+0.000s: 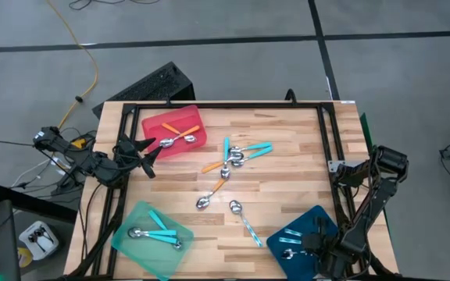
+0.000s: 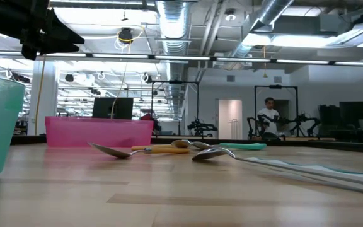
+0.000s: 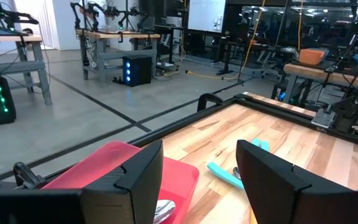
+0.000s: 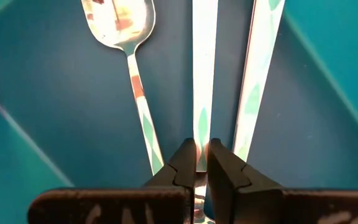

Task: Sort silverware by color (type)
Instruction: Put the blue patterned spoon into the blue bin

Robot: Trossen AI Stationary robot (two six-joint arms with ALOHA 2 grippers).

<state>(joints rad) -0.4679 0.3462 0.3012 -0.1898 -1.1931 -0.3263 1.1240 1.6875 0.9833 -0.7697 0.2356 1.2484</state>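
Note:
My right gripper [image 4: 197,163] hangs over the dark-blue tray [image 1: 303,238] at the table's near right and is shut on a pale-blue patterned spoon [image 4: 204,81]. Two more patterned spoons [image 4: 132,74] lie beside it in that tray. My left gripper [image 3: 201,168] is open and holds nothing; it hovers at the left edge of the red tray [image 1: 170,125], which holds two orange-handled spoons [image 1: 180,139]. Turquoise spoons [image 1: 244,151], orange spoons [image 1: 213,165] and one patterned spoon [image 1: 244,218] lie loose mid-table. The mint-green tray [image 1: 151,234] holds turquoise spoons. My right gripper pinches the handle [image 4: 202,134] of the middle patterned spoon between its two fingertips, coming from above and pointing down. The handle runs straight out from between the fingers, over the tray floor. Whether the spoon rests on the tray or is lifted, I cannot tell.
A black metal frame [image 1: 326,140] runs along the table's far, left and right sides. In the low view an orange spoon [image 2: 137,150] and another spoon [image 2: 219,153] lie on bare wood before the red tray [image 2: 99,132]. A person [image 2: 270,116] stands far off in the room.

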